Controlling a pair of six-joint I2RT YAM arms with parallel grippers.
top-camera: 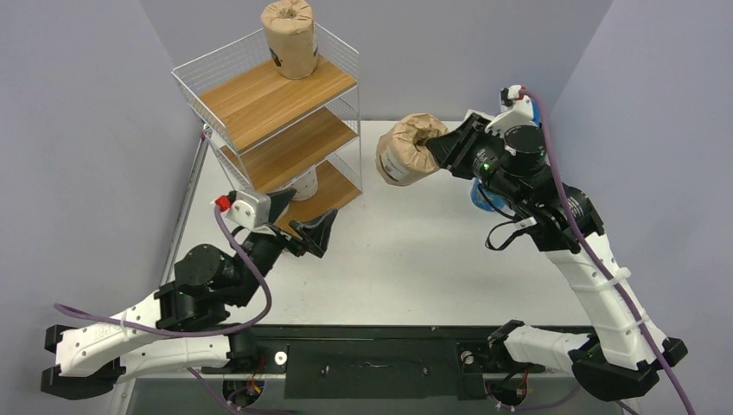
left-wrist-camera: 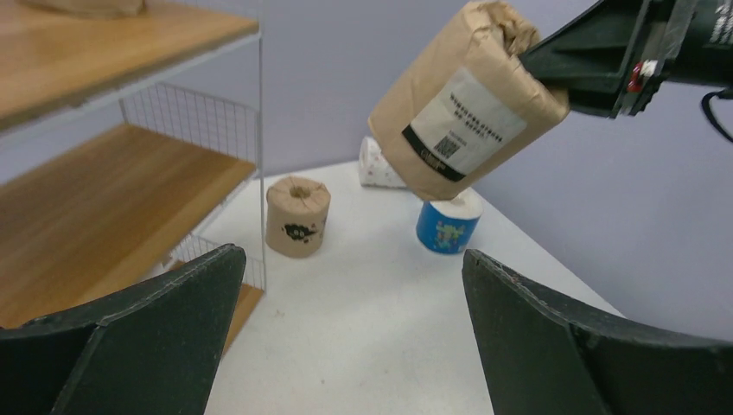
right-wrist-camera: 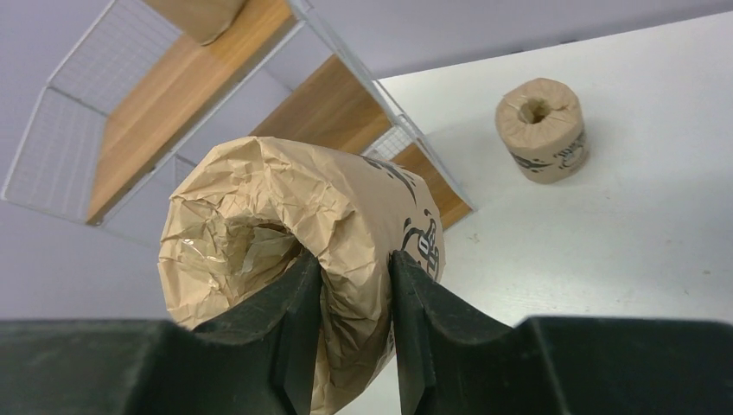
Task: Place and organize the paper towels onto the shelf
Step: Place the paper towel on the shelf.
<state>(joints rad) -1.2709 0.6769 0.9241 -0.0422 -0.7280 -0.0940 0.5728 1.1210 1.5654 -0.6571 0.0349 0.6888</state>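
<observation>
Your right gripper [top-camera: 435, 143] pinches brown-wrapped roll [top-camera: 404, 151] by its wall, aloft right of shelf [top-camera: 294, 147], apart from its edge. Your left gripper [top-camera: 299, 220] spread, empty, before shelf, near top-board height. Top board [top-camera: 246, 99] mostly bare.

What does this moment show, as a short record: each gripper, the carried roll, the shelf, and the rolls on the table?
right gripper: shut on carried brown roll, pinching its wall at the core hole, roll in the air
left gripper: open, empty, in front of the shelf, at about top-board height
shelf: top-tier brown roll upright on the top board
table: standing brown roll by the shelf corner; blue roll upright; white patterned roll on its side
</observation>
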